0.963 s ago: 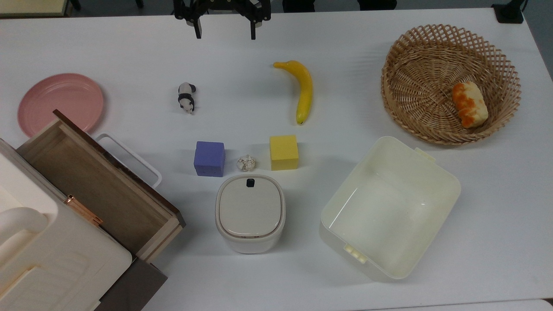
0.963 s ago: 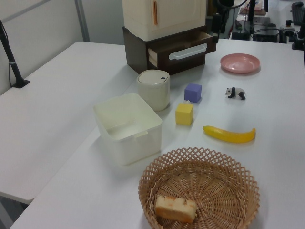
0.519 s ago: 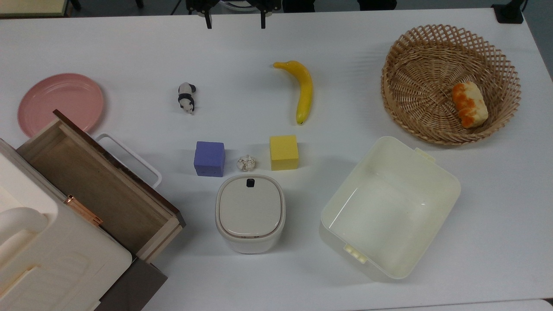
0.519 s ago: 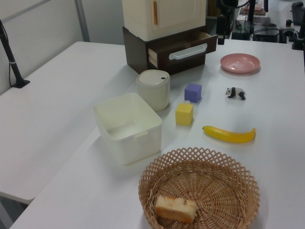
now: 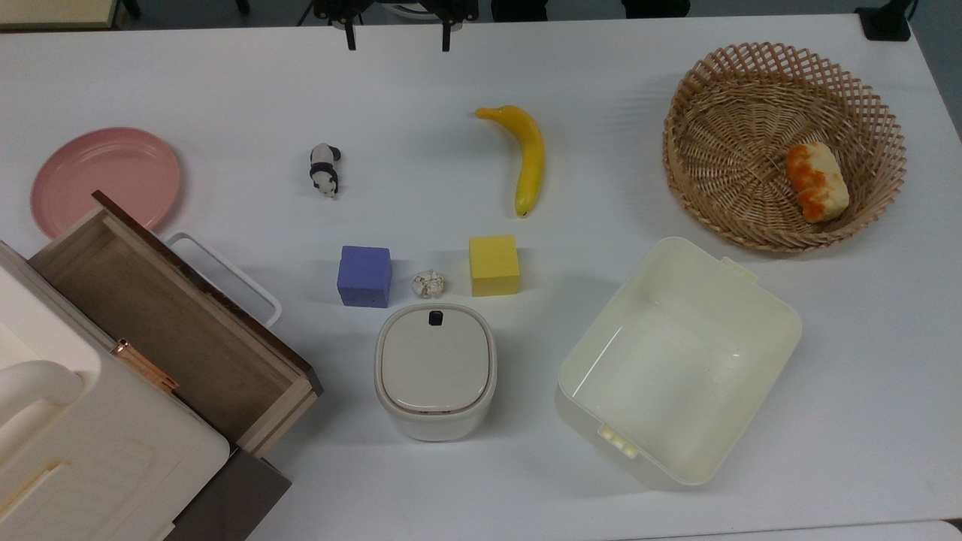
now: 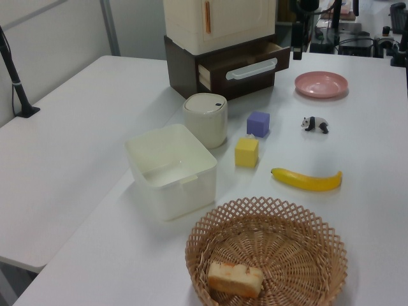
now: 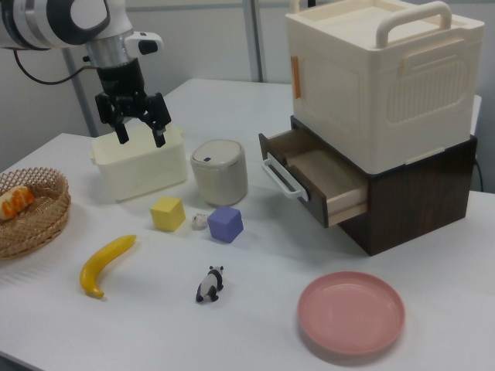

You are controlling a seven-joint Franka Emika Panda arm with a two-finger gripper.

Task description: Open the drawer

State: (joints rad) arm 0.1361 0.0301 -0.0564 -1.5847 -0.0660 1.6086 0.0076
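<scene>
Black-fingered hand hangs spread and empty, pointing down, well apart from the pulled-out drawer.

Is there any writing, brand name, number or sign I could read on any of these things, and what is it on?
None: no readable word, number or brand on anything here.
The drawer and the cream cabinet above it carry no print.
The lidded container bears a plain black button, no text.
The open bin, the two blocks and the robot's gripper show no lettering either.
</scene>
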